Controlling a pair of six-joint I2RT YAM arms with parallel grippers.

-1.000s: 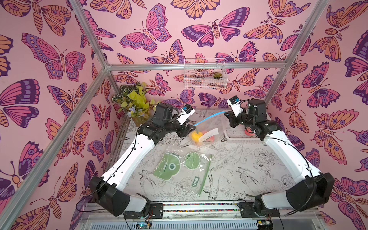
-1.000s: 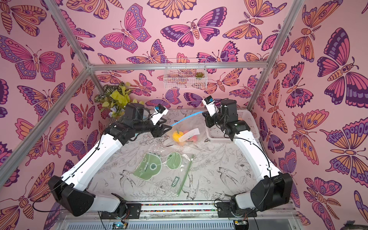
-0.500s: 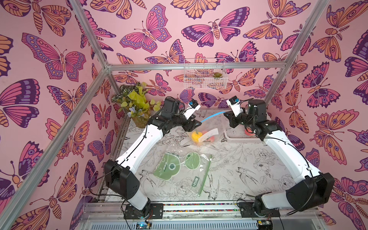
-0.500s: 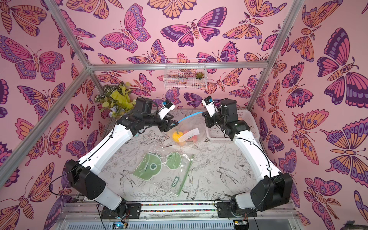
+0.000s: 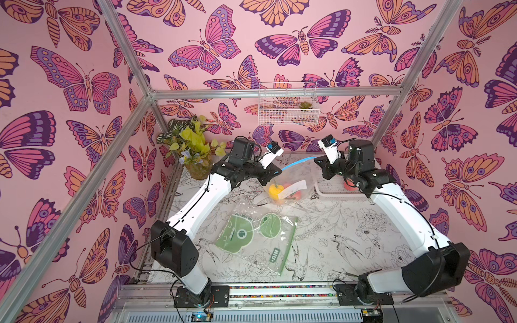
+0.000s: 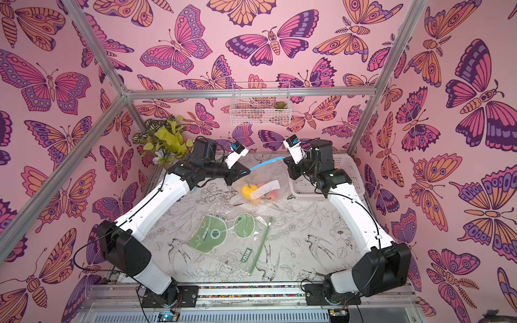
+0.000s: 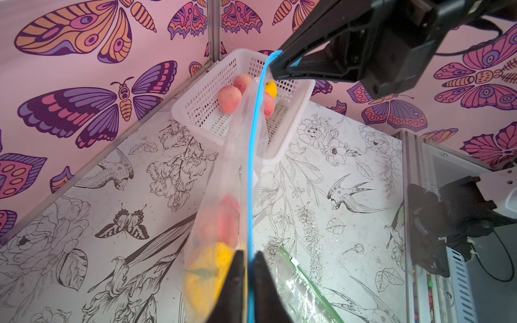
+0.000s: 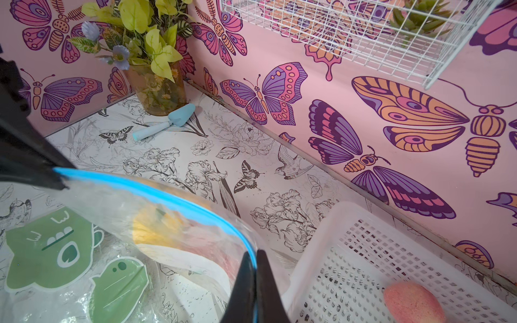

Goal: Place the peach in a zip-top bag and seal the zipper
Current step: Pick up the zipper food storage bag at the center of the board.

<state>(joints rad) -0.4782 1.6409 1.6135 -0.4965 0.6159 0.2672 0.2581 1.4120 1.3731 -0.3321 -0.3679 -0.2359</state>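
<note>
Left hand (image 5: 277,172) now pinches one end of the blue zipper (image 5: 298,162) on the clear bag (image 5: 300,179), its jaws closed flat on the strip. A second ago those jaws stood apart just short of that end, and the left arm's elbow sat lower, nearer the front rail. Right hand (image 5: 318,161) has not shifted: it is clamped tight on the zipper's other end, so the strip runs in a shallow curve from hand to hand above the bench (image 5: 349,232). Whether the strip is pressed closed along its whole length cannot be told. Inside the bag the peach (image 7: 229,216) lies low, beside a yellow pepper (image 5: 274,190) and behind a white label (image 5: 293,188), much as before. The bag sags toward the bench between the arms. Just beside it, under the right arm, stands a white basket (image 7: 195,92) with more peaches (image 7: 229,99). A second, green-printed bag (image 5: 251,235) lies flat on the bench nearer the front, where it lay earlier.
</note>
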